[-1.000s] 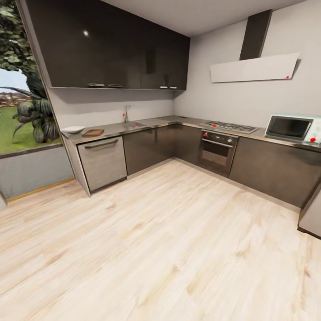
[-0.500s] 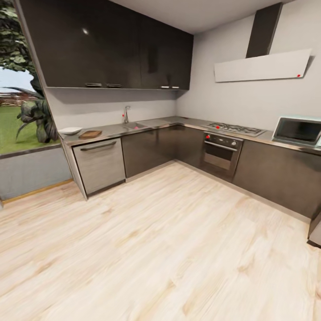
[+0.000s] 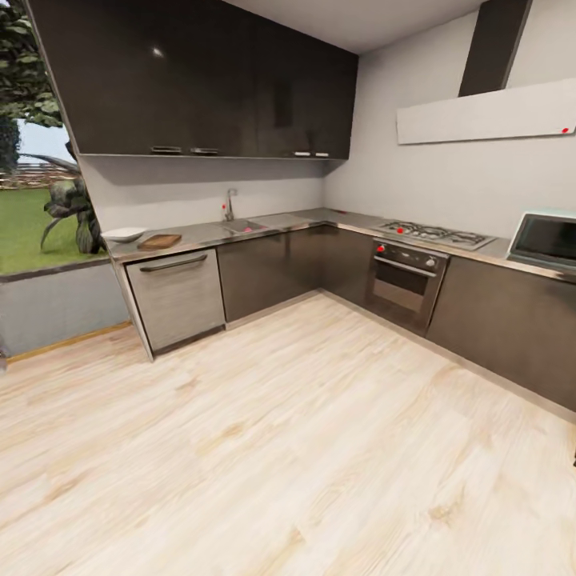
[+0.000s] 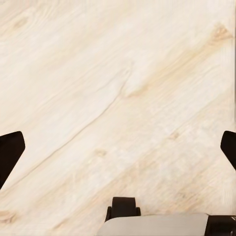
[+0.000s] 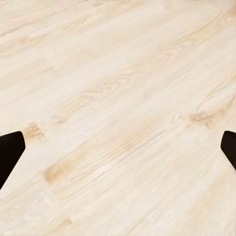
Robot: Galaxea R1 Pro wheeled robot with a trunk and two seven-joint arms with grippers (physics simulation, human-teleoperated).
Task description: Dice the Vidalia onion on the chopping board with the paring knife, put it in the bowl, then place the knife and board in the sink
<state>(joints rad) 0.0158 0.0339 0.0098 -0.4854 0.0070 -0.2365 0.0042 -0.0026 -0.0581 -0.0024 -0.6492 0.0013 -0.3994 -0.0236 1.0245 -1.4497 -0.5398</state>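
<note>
Whole head view is shifting vs the earlier pic, so it's the camera/base moving, not the kitchen stuff: microwave [image 3: 547, 240] is sliding toward the frame edge and the cabinets are looming a bit bigger. Left gripper [image 4: 118, 147] is hanging over bare wood floor [image 3: 304, 448], fingertips wide apart, nothing btwn them; right gripper [image 5: 118, 147] is doing the same, spread wide and empty. Across the room the bowl [image 3: 124, 234] is sitting just beside the chopping board [image 3: 159, 240] on the countertop [image 3: 200, 234], w/ the sink [image 3: 244, 228] further along under the tap. Imo we're on the approach step, nothing is being picked up yet. Next move prob needs driving up to the sink. Onion and paring knife are too small to make out from here.
</note>
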